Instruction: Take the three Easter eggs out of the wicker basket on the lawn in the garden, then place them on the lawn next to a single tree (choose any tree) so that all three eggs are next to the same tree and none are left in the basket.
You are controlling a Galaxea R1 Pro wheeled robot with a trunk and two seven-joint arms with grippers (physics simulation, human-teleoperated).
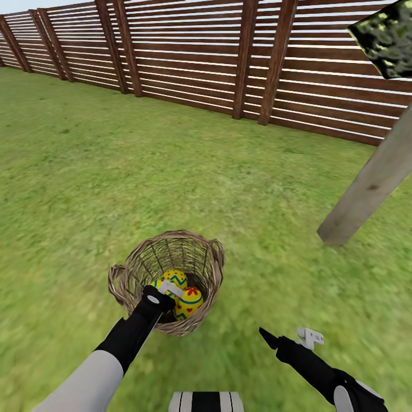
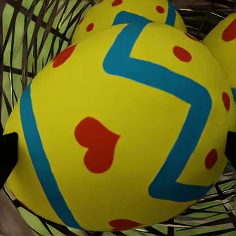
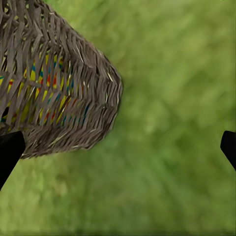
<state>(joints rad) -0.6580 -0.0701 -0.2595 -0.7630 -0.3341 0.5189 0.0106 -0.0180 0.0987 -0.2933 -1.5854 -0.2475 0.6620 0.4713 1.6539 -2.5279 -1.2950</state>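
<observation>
While the left gripper [image 1: 169, 293] sits down inside the round brown open-weave wicker basket [image 1: 201, 260], best to treat this as the grasp step on the first egg. Reads from the left wrist view as fingers spread wide, one dark tip at each edge of the picture, with the nearest bright yellow egg painted with red hearts and dots and a blue zigzag band [image 2: 123, 132] filling the space between them; cannot tell whether the pads touch the shell yet. Two more yellow eggs behind it in that view: one beyond [image 2: 128, 14], one at the side [image 2: 223, 42]. All three apparently in the basket, none on the short green lawn [image 1: 114, 166].

Advice for the step — judgement only:
- Close slowly and evenly across the widest part of the egg; a rounded, smooth shell will likely squirt out if pinched above or below its middle.
- Lift straight up through the braided rim, clear of the wicker wall, so the light basket is not dragged or tipped.
- Keep the neighbouring eggs undisturbed.

Right gripper [image 1: 286, 339] hovers over grass just beside the basket, fingers apart and holding nothing; right wrist view shows the basket's outer weave [image 3: 59, 83] with egg colours glimpsed through it. Could steady the basket if it shifts.

Pale grey-tan bare tree trunk [image 1: 369, 186] stands nearby at right, before the brown slatted wooden fence [image 1: 200, 57] — a sensible drop spot for all three.
</observation>
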